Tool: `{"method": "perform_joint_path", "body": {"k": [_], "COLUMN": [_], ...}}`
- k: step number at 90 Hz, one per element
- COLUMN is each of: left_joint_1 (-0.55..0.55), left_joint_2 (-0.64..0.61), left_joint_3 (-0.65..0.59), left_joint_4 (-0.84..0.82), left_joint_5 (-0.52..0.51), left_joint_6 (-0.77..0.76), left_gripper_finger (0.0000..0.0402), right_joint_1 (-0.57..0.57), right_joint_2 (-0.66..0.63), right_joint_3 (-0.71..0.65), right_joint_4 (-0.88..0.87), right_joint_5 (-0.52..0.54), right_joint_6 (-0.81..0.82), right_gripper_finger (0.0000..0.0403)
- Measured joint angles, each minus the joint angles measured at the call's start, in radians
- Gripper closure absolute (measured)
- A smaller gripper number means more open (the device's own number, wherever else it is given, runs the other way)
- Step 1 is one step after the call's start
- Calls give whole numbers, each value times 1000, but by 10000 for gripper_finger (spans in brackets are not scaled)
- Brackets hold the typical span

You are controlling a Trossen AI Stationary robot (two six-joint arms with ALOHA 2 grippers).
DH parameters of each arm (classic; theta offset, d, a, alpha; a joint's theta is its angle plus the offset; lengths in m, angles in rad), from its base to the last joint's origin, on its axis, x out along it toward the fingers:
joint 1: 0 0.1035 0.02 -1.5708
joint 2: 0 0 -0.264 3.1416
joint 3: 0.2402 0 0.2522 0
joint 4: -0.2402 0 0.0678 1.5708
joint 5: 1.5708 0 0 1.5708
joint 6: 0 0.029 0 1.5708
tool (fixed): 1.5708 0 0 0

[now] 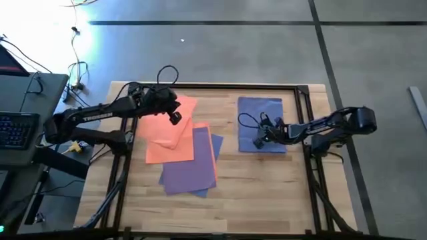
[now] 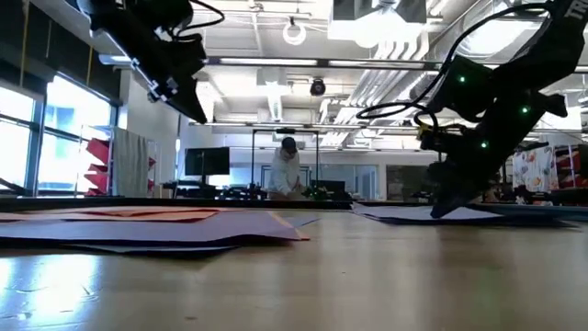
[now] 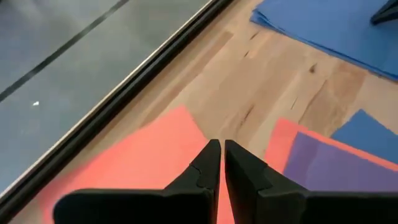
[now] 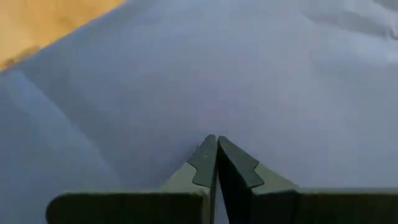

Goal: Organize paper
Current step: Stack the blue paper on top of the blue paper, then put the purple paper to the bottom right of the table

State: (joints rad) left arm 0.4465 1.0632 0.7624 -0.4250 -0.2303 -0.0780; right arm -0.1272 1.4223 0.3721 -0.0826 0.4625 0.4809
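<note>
Orange sheets [image 1: 170, 130] lie overlapping at the table's left middle. A purple sheet [image 1: 190, 170] and a blue sheet [image 1: 217, 143] lie partly under them on the wood. A stack of blue paper [image 1: 261, 117] lies flat at the right. My left gripper [image 3: 221, 146] is shut and hangs well above the orange sheets [image 3: 155, 149], as the low view shows [image 2: 188, 101]. My right gripper [image 4: 216, 140] is shut, its tips down on the blue stack [image 4: 186, 81] near the stack's near left part [image 1: 259, 142]. My right gripper presses its shut fingertips [image 2: 439, 210] down on the top sheet of the blue stack [image 4: 217, 118], slanting down from the table's right side. The stack lies flat on the table under them.
A black rail frame [image 1: 200, 85] runs around the table. Bare wood [image 1: 253, 193] lies free along the near side and between the two groups of paper. A keyboard [image 1: 17, 130] stands off the table at the left. A person [image 2: 287, 170] stands far back in the room.
</note>
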Motion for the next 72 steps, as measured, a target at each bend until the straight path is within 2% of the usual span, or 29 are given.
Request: {"method": "perform_joint_path", "body": {"k": [11, 24, 52, 62, 72], "left_joint_1": [0, 0, 0, 0, -11], "left_joint_2": [-34, -56, -67, -75, -108], "left_joint_3": [0, 0, 0, 0, 0], "left_joint_4": [-30, -35, -51, -60, -101], "left_joint_5": [-23, -50, -55, -58, -69], "left_joint_6": [0, 0, 0, 0, -19], "left_gripper_finger": [402, 402, 402, 402, 402], "right_joint_1": [-19, -41, -43, -32, 35], "right_joint_2": [-21, -62, -244, -283, -273], "right_joint_3": [0, -4, -8, -8, -6], "right_joint_4": [-27, -42, -42, 29, 226], "right_joint_5": [-53, -62, -23, -107, -253], "right_joint_6": [-72, -105, -148, -189, -311], "right_gripper_finger": [403, 403, 403, 401, 388]}}
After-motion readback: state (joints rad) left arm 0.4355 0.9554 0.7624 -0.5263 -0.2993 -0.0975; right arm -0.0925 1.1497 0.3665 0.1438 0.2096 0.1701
